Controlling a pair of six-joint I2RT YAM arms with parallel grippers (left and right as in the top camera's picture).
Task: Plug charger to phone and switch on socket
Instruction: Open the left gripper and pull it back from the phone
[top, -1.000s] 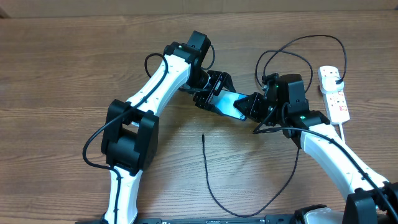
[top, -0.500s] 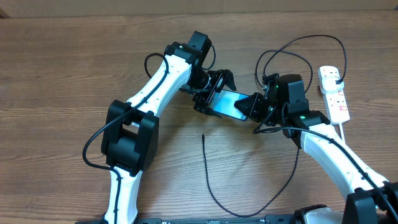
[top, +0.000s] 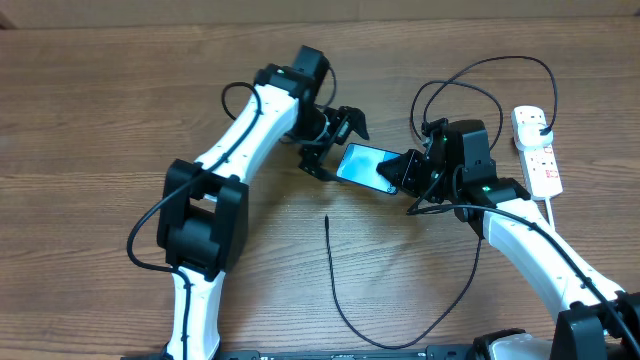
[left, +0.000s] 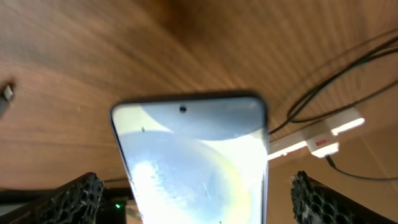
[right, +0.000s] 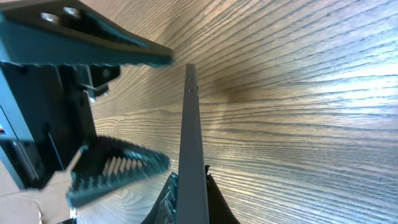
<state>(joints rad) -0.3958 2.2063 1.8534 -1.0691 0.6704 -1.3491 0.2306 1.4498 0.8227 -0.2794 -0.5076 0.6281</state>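
Above the wooden table (top: 100, 120), the overhead view shows the phone (top: 366, 165) pinched at its right end by the right gripper (top: 403, 173). The left gripper (top: 335, 143) stands wide open around the phone's left end. The charger (top: 335, 290) has its tip near the phone, on the robot's side; the socket (top: 537, 150) lies well right of the phone.

From the left wrist, both fingers (left: 74, 198) are apart from the phone's sides.

From the right wrist, the phone appears edge-on, clamped between dark fingers (right: 163, 202).

Overhead looks down at a slant on the table (top: 90, 90); both my wrist cameras crowd the phone (top: 366, 164) from opposite ends, sharing it.
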